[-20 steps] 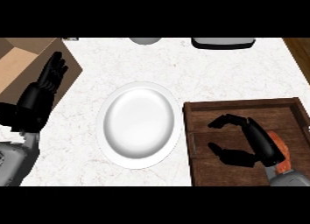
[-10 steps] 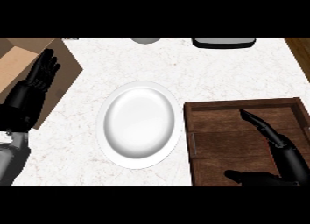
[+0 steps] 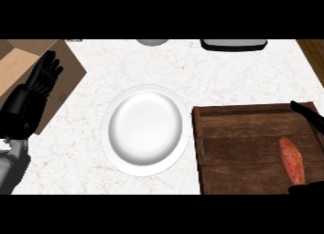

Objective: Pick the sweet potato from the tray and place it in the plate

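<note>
The long orange-red sweet potato (image 3: pixel 292 161) lies inside the dark brown wooden tray (image 3: pixel 245 137), toward the tray's right end, its length running roughly up and down the view with a slight lean. It is not held by anything.

The right hand (image 3: pixel 312 119), black, shows only in part at the view's right edge: a straight finger reaches in over the tray's upper right corner, above and just to the right of the sweet potato, and a dark part of the same hand sits at the lower right corner, just below the sweet potato's lower end. The visible finger is straight rather than curled, so the hand reads as open, and it grips nothing.

To the left of that hand, beside the tray's left edge, sits the white oval plate (image 3: pixel 146 130) on the white marbled desk (image 3: pixel 212 73). The plate holds nothing.

The left hand (image 3: pixel 41 80), also black, rests at the far left of the view, well apart from the plate, with its fingers straight and pointing up; it is open and holds nothing. It lies over a brown cardboard box (image 3: pixel 14 64) at the desk's left corner. Beyond the hands, along the desk's far edge, a grey round object (image 3: pixel 152 41) and a dark rectangular object (image 3: pixel 234 44) are cut off by the view.
</note>
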### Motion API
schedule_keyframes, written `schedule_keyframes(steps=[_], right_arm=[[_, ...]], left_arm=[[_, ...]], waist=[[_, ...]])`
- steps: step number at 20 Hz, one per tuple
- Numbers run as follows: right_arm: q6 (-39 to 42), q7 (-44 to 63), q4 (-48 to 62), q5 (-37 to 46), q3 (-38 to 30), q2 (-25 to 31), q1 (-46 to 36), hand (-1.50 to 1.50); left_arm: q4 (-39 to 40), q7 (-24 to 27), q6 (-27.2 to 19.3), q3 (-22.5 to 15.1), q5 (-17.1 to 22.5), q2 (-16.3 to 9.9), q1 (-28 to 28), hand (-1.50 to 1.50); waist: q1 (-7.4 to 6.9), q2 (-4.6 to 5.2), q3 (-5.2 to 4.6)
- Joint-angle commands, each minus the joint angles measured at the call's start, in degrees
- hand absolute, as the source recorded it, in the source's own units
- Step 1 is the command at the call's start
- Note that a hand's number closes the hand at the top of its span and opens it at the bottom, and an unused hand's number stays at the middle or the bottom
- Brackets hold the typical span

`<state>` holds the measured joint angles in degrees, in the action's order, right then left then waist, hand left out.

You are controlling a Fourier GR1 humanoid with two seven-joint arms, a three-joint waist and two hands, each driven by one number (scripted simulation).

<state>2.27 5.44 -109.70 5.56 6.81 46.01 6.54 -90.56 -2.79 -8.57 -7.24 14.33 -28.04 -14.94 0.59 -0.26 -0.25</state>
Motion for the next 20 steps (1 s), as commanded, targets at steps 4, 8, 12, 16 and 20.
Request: schedule_keyframes(steps=[4, 8, 12, 16, 20], right_arm=[[15.1, 18.8, -4.8, -0.7, 2.4, 13.0, -1.1, -1.5], [20.9, 26.2, -3.4, -2.5, 5.9, 11.9, -5.4, -1.5], [25.1, 29.3, -0.7, -1.6, 5.1, 9.4, -9.4, -1.5], [22.0, 25.6, 0.8, 9.3, 7.8, 4.1, -5.3, -1.5], [24.1, 26.6, 8.5, 13.8, 9.1, 2.7, -9.9, -1.5]], left_arm=[[0.8, 0.8, 0.1, -0.1, -0.8, 1.3, -0.8, 0.0], [-0.3, -0.7, 2.5, 0.7, 0.5, 0.6, -1.0, 0.0], [0.2, -2.2, 1.4, 0.7, -2.5, 2.5, -2.3, 0.0], [1.9, -0.5, 2.5, 3.8, -3.3, 2.8, -2.0, 0.0], [2.2, 0.1, 4.7, 4.1, -2.3, 3.8, -1.0, 0.0]], waist=[[-0.58, 0.38, -0.02], [-1.51, 0.39, 0.15], [-0.87, 0.34, 0.22], [-0.41, 0.27, 0.26], [-0.98, 0.4, 0.25]])
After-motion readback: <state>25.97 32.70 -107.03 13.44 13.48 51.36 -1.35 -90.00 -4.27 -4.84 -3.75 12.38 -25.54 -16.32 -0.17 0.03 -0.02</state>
